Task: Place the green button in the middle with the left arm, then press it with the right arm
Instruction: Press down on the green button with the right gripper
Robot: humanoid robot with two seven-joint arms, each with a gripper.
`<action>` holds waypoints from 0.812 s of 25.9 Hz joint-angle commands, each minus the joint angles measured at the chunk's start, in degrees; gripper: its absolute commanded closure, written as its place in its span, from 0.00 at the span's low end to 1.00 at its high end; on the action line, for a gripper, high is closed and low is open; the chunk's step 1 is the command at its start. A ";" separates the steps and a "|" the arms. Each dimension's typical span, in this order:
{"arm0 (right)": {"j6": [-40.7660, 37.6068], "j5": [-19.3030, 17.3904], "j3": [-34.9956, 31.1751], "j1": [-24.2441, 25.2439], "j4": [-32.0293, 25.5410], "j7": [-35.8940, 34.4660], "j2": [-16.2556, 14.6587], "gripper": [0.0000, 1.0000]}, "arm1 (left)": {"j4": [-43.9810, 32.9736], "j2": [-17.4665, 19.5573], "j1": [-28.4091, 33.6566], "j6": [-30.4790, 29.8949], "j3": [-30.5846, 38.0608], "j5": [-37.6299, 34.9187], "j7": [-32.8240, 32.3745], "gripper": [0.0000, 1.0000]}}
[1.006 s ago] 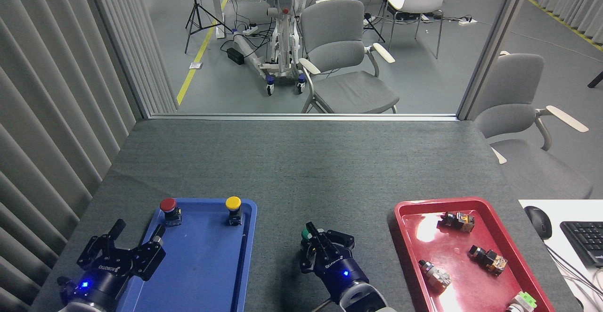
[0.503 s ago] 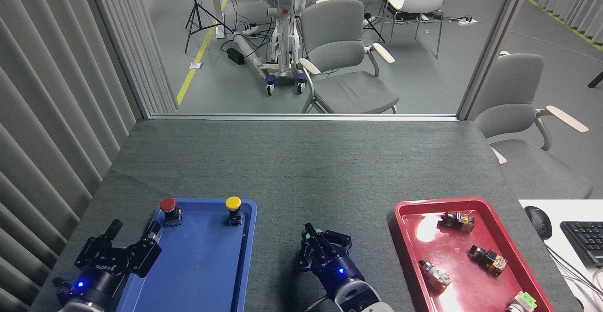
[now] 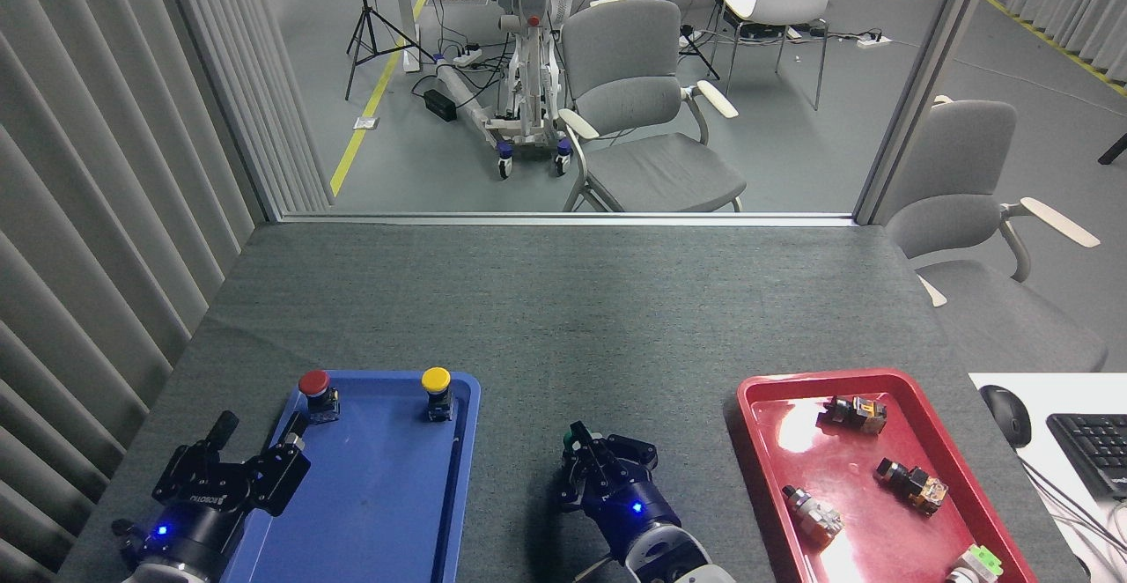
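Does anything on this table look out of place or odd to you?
Only mildly: the green button sits alone on the grey table, outside the blue tray holding the red and yellow ones.

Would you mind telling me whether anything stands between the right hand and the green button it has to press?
Nothing visible does. The right hand sits directly over the green button on the grey table between the blue tray and red tray; only part of the green cap shows past its fingers.
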 commanded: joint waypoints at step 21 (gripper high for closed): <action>6.53 -2.55 -11.02 7.16 -12.15 -11.62 -2.58 0.80 | 0.75 -1.81 -0.88 -2.55 -0.27 -0.52 0.07 0.01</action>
